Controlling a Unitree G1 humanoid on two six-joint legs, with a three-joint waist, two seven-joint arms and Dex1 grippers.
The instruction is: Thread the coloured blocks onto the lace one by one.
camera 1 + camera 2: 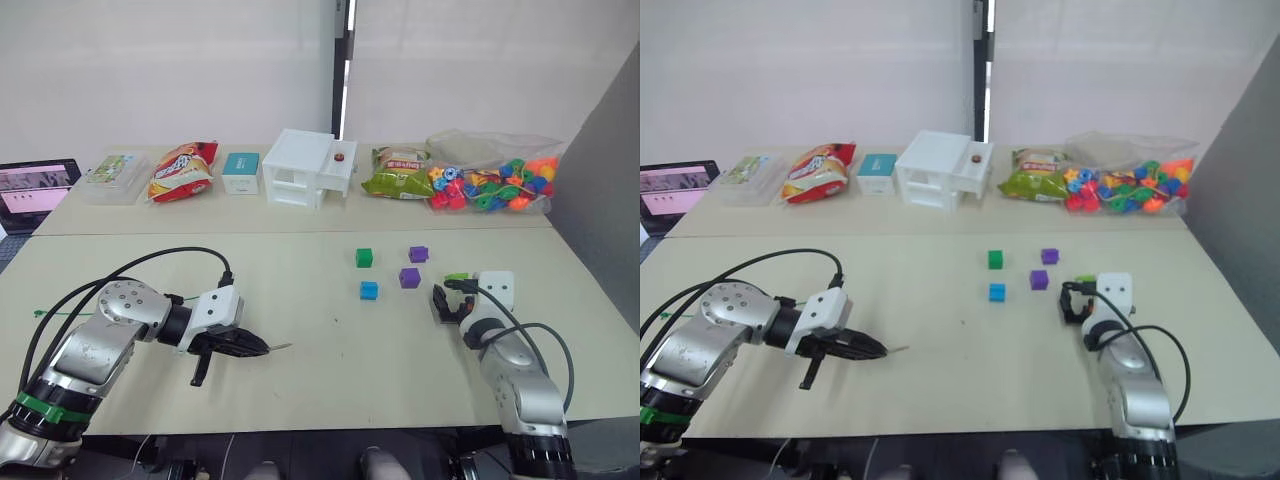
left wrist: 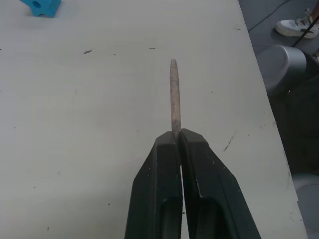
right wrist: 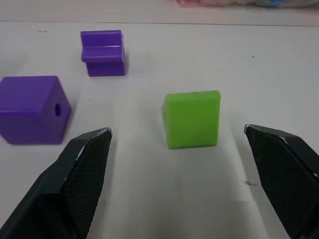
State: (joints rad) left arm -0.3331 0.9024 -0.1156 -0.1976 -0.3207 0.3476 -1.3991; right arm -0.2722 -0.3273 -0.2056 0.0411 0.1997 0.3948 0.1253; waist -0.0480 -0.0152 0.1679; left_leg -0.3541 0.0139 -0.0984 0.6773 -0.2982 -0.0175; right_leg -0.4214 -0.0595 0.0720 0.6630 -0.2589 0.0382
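Now | left fingers (image 2: 177, 142) pinch lace tip (image 2: 173, 94) | right fingers (image 3: 84, 164) wide, flanking lime block (image 3: 192, 118)

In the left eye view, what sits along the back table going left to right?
Laptop → clear box → red snack bag → teal box → white drawer unit → green snack bag → clear bag of beads.

Lace (image 2: 174, 94): only the stiff tip is seen past the left gripper (image 2: 178, 137); the cord behind is partly hidden.
Blue block (image 2: 41, 6): wholly in view.
Lime green block (image 1: 457, 276): largely hidden behind the right gripper (image 1: 447, 300).
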